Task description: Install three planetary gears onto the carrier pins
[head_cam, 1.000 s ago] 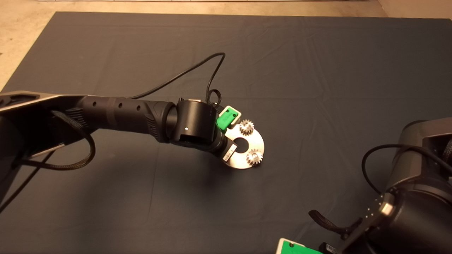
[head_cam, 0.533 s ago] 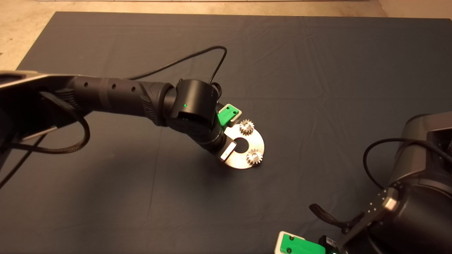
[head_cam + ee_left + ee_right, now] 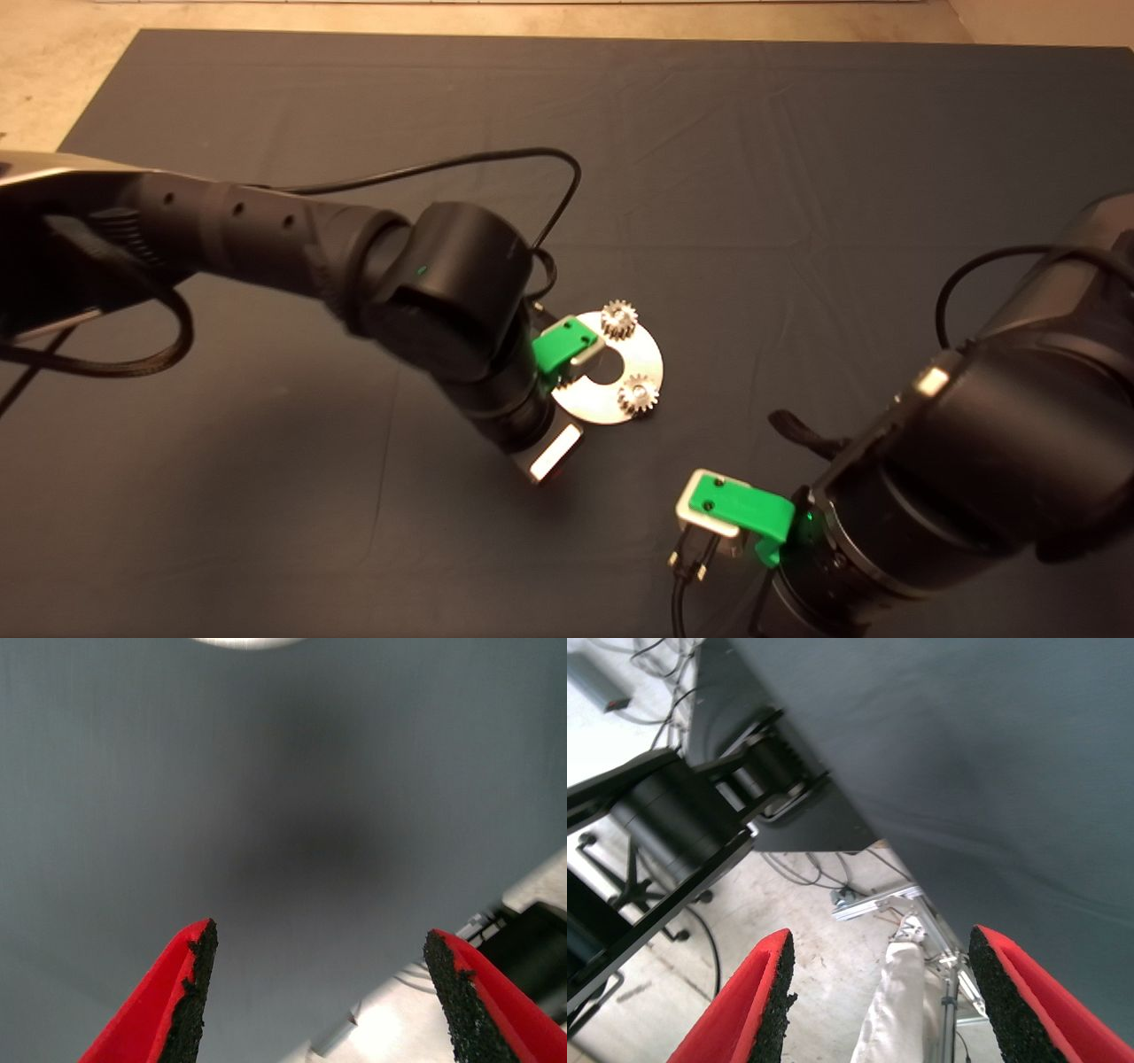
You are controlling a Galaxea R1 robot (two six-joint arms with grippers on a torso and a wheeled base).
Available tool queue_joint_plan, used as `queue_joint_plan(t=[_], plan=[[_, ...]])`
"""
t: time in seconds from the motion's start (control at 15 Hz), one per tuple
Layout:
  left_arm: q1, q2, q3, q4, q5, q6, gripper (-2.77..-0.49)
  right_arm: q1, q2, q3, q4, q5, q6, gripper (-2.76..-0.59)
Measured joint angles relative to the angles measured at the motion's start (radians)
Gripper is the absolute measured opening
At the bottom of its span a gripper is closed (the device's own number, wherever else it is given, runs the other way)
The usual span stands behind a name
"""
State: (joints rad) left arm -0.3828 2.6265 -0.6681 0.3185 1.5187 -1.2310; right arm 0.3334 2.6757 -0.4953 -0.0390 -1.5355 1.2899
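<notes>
The shiny round disc point(image 3: 640, 354) with its centre hole lies mid-mat. Three small silvery planetary gears sit on it, one at the far edge point(image 3: 620, 319), one at the near right point(image 3: 638, 394) and one at the left, mostly hidden. The carrier pins themselves do not show. My left gripper point(image 3: 560, 403) hangs over the disc's left part and hides it. In the left wrist view its fingers point(image 3: 190, 992) stand open over bare mat with nothing between them. My right gripper point(image 3: 722, 523) hovers near and to the right of the disc, open and empty in the right wrist view point(image 3: 877, 943).
A black cable point(image 3: 496, 164) loops from the left arm above the mat behind the disc. The right wrist view looks past the mat's edge point(image 3: 859, 806) to the floor, cables and a metal frame point(image 3: 873, 899).
The left gripper has lifted and drawn back from the disc toward the near left. The right arm has moved in from the lower right corner toward the disc.
</notes>
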Motion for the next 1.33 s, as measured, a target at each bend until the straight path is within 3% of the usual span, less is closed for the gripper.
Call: queue_joint_plan(t=[0.2,0.27,0.4,0.53,0.67,0.73,0.87,1.07,1.13,1.2,1.33], plan=[[0.0,-0.154,0.186,-0.01,0.019,-0.124,-1.65,0.031,-0.005,-0.018,0.024,0.001,0.0,-1.91],[0.0,-0.166,0.244,-0.016,0.021,-0.173,-1.65,0.035,-0.004,-0.019,0.025,0.004,0.001,-1.91],[0.003,-0.166,0.321,-0.021,0.005,-0.252,-1.65,0.037,-0.008,-0.016,0.036,0.002,0.034,-1.91],[0.035,-0.172,0.342,-0.02,0.007,-0.286,-1.65,0.028,-0.013,0.01,0.039,-0.001,0.088,-1.91],[0.115,-0.173,0.354,-0.02,0.009,-0.304,-1.65,-0.01,-0.015,0.044,0.039,0.004,0.143,-1.91],[0.157,-0.166,0.356,-0.019,0.009,-0.311,-1.65,-0.052,-0.034,0.07,0.039,0.005,0.181,-1.91],[0.268,-0.146,0.356,-0.009,0.008,-0.333,-1.65,-0.12,-0.076,0.101,0.04,0.001,0.222,-1.91],[0.437,-0.137,0.356,0.047,0.009,-0.351,-1.65,-0.208,-0.095,0.117,0.033,0.002,0.247,-1.91],[0.48,-0.135,0.357,0.057,0.009,-0.355,-1.65,-0.243,-0.1,0.121,0.029,0.001,0.25,-1.91],[0.498,-0.132,0.357,0.07,0.009,-0.362,-1.65,-0.27,-0.105,0.125,0.026,0.002,0.253,-1.91],[0.5,-0.128,0.357,0.096,0.009,-0.376,-1.65,-0.319,-0.121,0.131,0.009,0.001,0.256,-1.91]])
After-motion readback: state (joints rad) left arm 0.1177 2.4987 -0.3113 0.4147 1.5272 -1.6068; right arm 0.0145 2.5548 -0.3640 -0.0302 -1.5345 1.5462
